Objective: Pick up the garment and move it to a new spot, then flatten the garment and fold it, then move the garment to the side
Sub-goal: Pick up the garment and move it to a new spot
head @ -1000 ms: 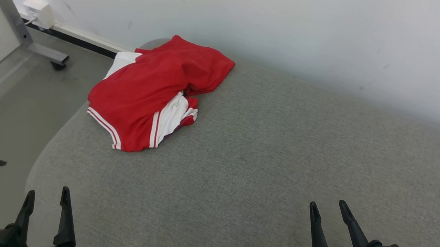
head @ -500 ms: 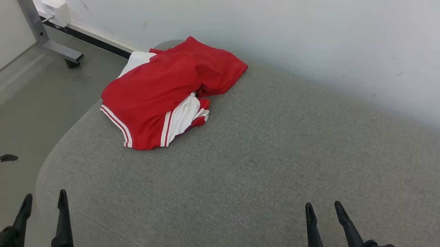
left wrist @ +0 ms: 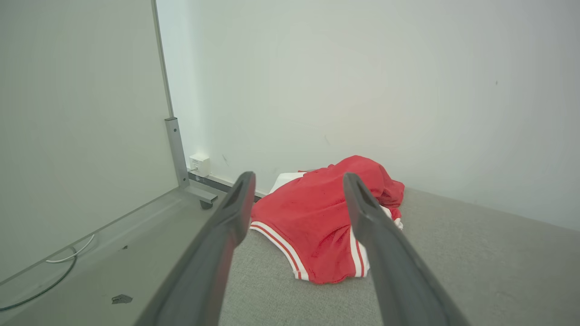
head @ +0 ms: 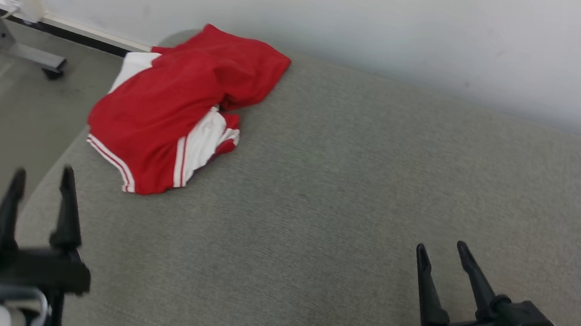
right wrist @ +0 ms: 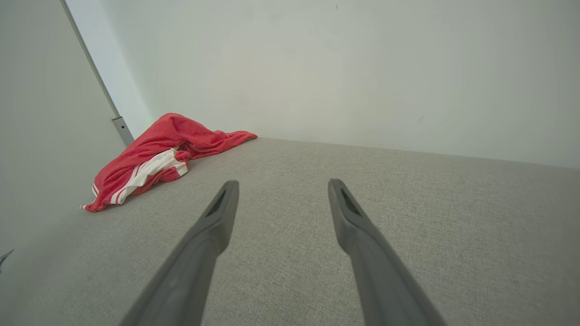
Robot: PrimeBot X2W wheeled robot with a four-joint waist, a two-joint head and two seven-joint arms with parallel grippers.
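Red-and-white garment [head: 169, 117] lies crumpled at the far left of the grey upholstered surface [head: 350, 188]. Left gripper [head: 43, 170] and right gripper [head: 442, 247] both stand open and empty on the near side. Step in hand: pickup. Next move, as judged: advance the left gripper to the near hem, then close.

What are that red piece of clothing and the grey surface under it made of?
The red garment looks like thin, soft sports knit, maybe polyester mesh: it lies in loose folds with a faintly dotted texture. The grey surface seems padded and covered in matte woven cloth: fine grain, rounded edge.
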